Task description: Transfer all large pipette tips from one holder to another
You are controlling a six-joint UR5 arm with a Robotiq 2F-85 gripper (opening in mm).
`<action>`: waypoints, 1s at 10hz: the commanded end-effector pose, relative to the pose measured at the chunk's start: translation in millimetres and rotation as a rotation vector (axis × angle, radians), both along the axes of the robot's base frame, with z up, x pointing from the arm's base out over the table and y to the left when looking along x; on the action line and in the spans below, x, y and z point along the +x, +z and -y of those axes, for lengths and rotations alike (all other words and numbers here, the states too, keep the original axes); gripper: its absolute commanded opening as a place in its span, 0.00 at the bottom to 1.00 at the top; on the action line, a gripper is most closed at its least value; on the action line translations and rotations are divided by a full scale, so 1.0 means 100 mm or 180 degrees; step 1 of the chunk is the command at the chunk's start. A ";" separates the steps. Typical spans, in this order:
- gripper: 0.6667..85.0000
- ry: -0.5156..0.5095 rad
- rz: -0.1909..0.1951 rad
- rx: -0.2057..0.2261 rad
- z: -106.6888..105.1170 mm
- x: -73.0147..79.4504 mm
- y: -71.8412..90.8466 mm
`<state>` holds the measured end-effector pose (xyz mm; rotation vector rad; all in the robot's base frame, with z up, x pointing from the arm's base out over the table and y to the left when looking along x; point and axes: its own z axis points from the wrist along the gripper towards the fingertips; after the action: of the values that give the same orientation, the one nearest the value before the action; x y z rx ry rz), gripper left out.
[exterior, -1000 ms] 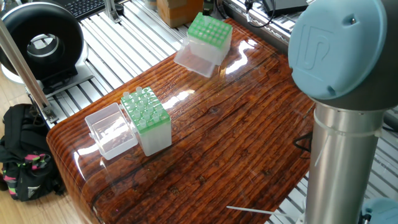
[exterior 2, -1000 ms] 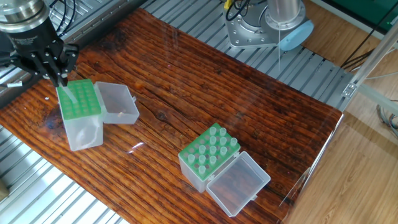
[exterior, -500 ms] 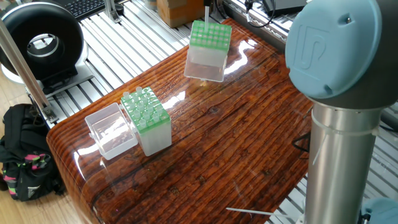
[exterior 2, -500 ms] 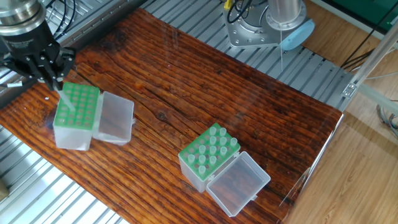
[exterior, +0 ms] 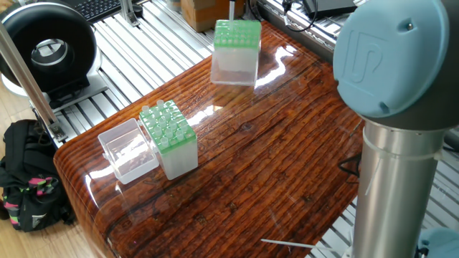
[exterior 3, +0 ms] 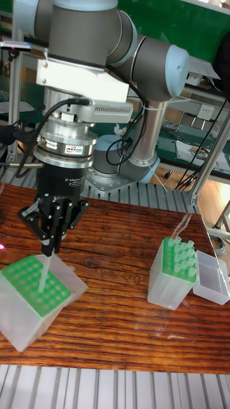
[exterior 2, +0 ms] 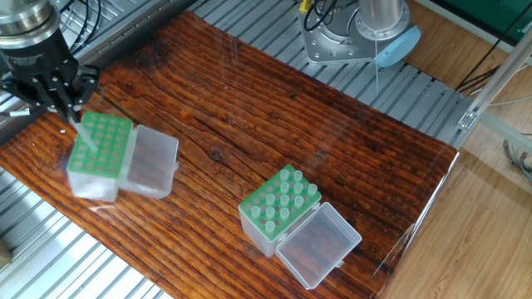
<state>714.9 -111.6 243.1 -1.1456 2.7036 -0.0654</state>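
At left of the tall fixed view, the gripper hangs over the destination holder, fingers closed around the top of one large pipette tip; the tip points down and its end reaches the green grid, though whether it sits in a hole cannot be told. This holder looks tilted and motion-blurred in the other fixed view, its clear hinged lid lying open just beside it. The remaining large pipette tips stand upright in the source holder at lower centre of that frame, well apart from the gripper, with its own lid open on the wooden table. In one fixed view, the robot's grey column fills the right side and hides the table's right edge; a black bag sits at lower left.
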 end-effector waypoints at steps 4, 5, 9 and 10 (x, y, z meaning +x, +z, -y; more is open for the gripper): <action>0.00 -0.0002 0.0248 -0.0040 0.03 0.19 0.06; 0.00 0.0003 0.0219 -0.0012 0.01 0.17 0.06; 0.00 -0.0038 0.0007 0.0008 0.00 0.00 0.02; 0.00 -0.0079 -0.0063 0.0022 0.00 -0.05 0.00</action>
<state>719.2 -113.7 244.1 -1.1331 2.6958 -0.0876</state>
